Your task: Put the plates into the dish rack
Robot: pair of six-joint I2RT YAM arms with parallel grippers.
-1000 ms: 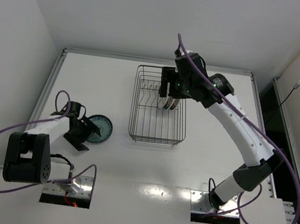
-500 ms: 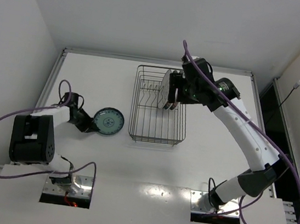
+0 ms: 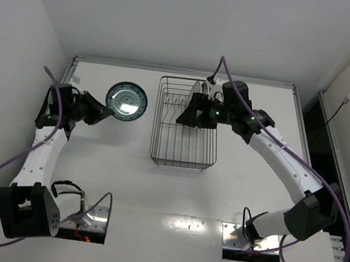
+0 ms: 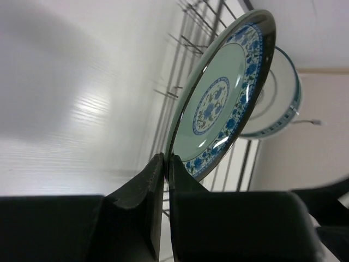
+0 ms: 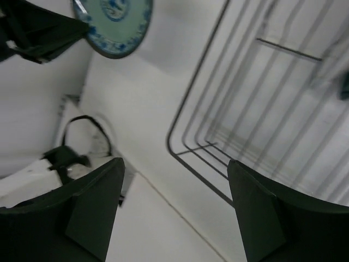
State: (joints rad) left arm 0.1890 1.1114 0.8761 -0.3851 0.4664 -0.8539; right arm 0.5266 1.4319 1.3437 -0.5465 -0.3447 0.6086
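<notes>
Since a second ago the left gripper point(image 4: 166, 164) has lifted the small teal plate point(image 4: 223, 103) off the tabletop point(image 3: 124, 176) and swung it toward the dish rack point(image 3: 182, 165). Its jaws are clamped on the plate's rim, holding it nearly flat in the air, left of the rack. The right gripper point(image 5: 174, 166) has drawn back from the plates point(image 3: 200, 90) standing at the rack's far end and hangs over the rack, jaws apart, empty. I cannot count the racked plates. No other plate lies on the tabletop, so the teal one looks like the last to load.
</notes>
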